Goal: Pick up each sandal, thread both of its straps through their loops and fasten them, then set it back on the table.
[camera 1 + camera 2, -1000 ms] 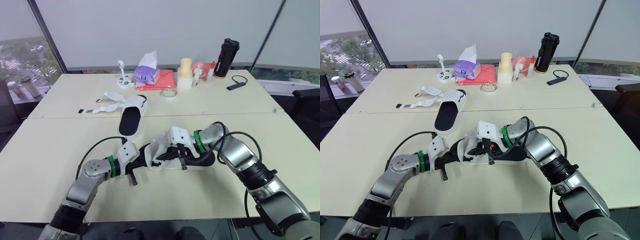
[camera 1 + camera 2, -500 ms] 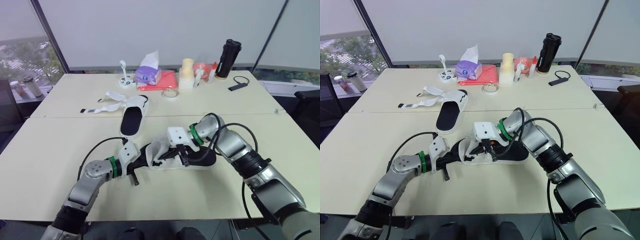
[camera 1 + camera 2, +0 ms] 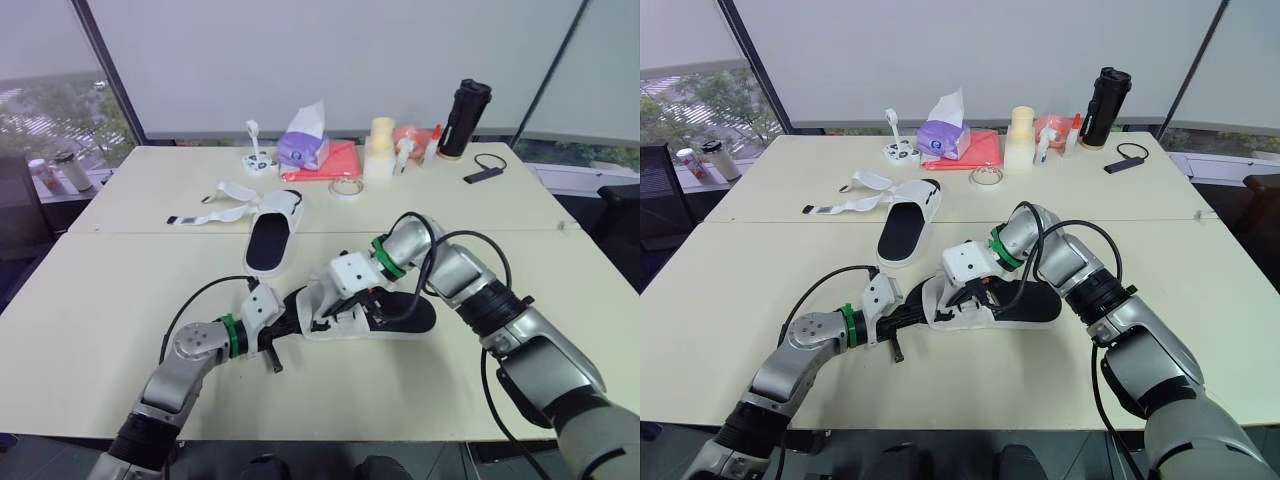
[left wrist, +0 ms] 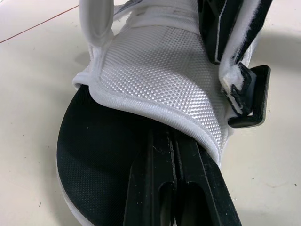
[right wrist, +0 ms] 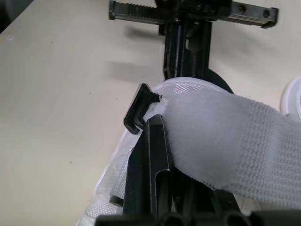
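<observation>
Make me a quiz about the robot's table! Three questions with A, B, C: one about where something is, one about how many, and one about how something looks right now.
1. Where is the far sandal?
A. on the floor
B. on the table, beyond the near sandal
C. on the tissue box

2. How many sandals are there?
A. one
B. two
C. four

3. The far sandal's straps are:
A. fastened
B. cut off
C. undone

Answers: 1 B, it lies flat on the tabletop; 2 B, one near, one far; 3 C, they lie spread out on the table.
</observation>
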